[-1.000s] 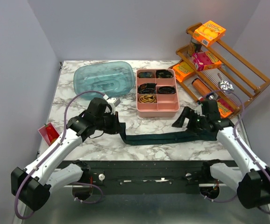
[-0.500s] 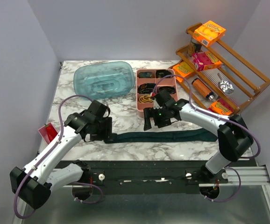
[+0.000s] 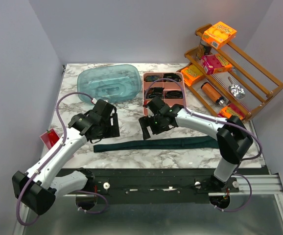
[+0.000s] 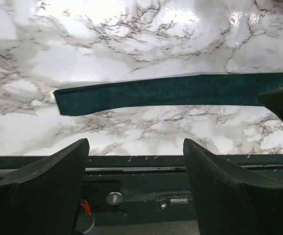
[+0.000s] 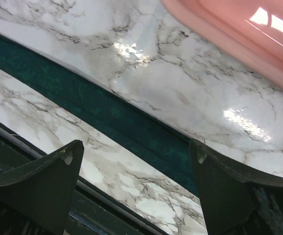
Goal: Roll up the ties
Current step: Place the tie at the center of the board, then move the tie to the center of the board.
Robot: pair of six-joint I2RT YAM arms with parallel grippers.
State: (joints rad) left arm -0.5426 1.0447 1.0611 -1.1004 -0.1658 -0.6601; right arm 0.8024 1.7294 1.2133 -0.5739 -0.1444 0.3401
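The tie [image 3: 156, 144] lies flat and full length on the marble table [image 3: 73, 98], near the front edge. In the overhead view it runs from 9 o'clock to 3 o'clock and appears to widen slightly toward its 3 o'clock end. No part of it is coiled or folded. The left gripper [image 4: 135, 147] hovers just off the tie's 9 o'clock end, on the 12 o'clock side. Its jaws are spread wide and grasp nothing, and its wrist view shows the blunt tie end lying on the marble beyond the fingertips. The right gripper [image 5: 135, 147] hangs over the strip left of its middle, also on the 12 o'clock side. Its jaws are likewise released and empty, with the tie passing beneath the gap and no contact visible. At 12 o'clock from the tie stands a pink tray [image 3: 163, 87], whose far compartments hold small dark coils [image 3: 172, 77]. These are judged to be ties already rolled and stowed. The right arm hides the near compartments, so their contents cannot be determined. Status of the present tie: straightened, rolling not yet begun. Remaining work, as judged: grip one end, wind the strip into a tight coil along its whole length, then place it in the tray.
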